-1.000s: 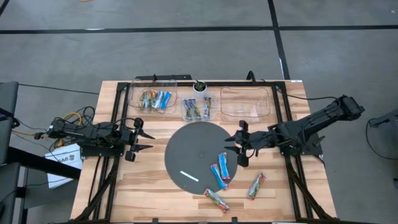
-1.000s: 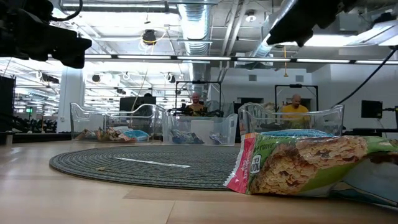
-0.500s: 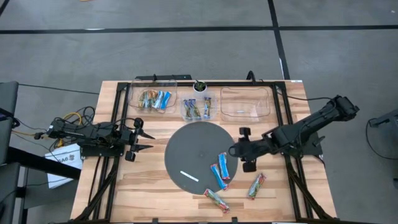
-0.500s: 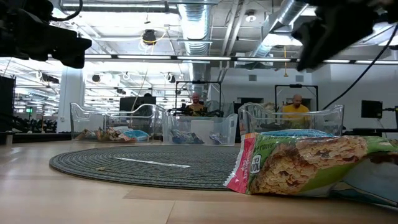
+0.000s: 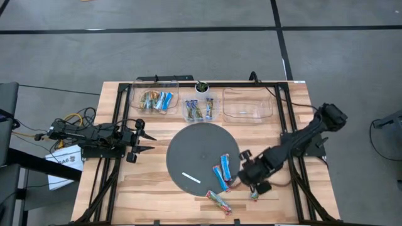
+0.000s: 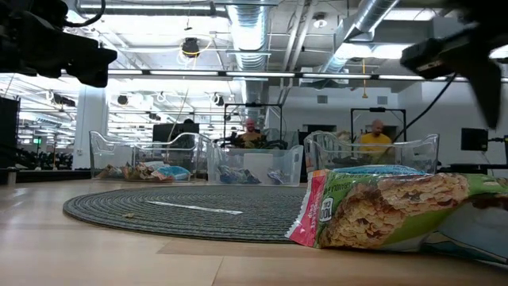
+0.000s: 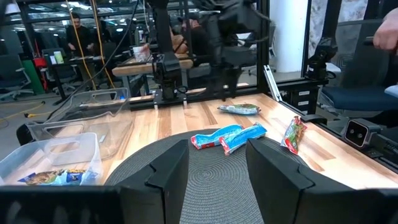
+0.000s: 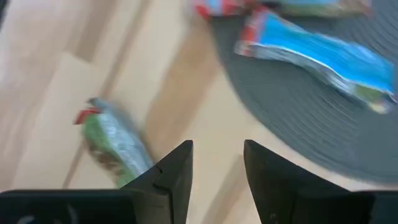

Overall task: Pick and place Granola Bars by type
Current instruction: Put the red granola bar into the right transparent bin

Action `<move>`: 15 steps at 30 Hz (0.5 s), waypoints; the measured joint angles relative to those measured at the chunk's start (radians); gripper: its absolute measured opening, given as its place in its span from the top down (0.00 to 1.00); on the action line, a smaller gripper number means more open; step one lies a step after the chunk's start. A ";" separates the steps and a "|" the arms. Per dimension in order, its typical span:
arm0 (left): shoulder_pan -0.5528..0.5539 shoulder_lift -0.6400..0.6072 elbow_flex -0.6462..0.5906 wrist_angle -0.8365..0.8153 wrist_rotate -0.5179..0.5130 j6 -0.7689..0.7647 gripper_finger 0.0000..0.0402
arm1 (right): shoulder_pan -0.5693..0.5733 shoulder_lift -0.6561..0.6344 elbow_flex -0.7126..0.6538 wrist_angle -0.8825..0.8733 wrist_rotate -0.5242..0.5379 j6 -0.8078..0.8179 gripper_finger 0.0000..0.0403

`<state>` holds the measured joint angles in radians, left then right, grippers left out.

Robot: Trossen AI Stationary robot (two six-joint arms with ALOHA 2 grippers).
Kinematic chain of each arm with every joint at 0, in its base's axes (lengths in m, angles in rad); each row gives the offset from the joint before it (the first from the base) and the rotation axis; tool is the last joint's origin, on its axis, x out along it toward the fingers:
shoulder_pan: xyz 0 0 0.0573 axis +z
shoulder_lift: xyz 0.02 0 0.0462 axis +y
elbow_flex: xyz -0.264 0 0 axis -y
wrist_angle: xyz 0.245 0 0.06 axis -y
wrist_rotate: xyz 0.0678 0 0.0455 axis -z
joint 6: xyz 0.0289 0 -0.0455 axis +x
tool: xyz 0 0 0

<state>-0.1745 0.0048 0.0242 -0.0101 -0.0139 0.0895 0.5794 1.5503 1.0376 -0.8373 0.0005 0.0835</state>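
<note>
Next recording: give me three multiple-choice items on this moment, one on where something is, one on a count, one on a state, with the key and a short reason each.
1. Where does the white strip lie?
A. on the round grey mat
B. in the right-hand clear bin
C. on bare wood by the left arm

2. How many bright blue bars lie on the mat?
A. none
B. two
C. five

3. How do the right gripper's fingers stand?
A. shut on a blue bar
B. shut on the white strip
C. open, holding nothing

Key: 1 A, the high view shows the strip on the mat's near part. 2 B, two blue bars lie side by side at its right edge. 3 C, the right wrist view shows a bare gap between the fingers.
</note>
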 joint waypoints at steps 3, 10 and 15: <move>0.000 0.000 0.000 0.000 0.000 0.000 0.62 | 0.058 0.039 0.044 -0.018 0.000 -0.030 0.67; 0.000 0.000 0.000 0.000 0.000 0.000 0.62 | 0.179 0.095 0.135 -0.139 0.000 -0.030 0.67; 0.000 0.000 0.000 0.000 0.000 0.000 0.62 | 0.246 0.116 0.143 -0.152 -0.003 0.078 0.67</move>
<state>-0.1745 0.0048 0.0242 -0.0100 -0.0139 0.0895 0.8250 1.6662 1.1811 -0.9893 -0.0025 0.1616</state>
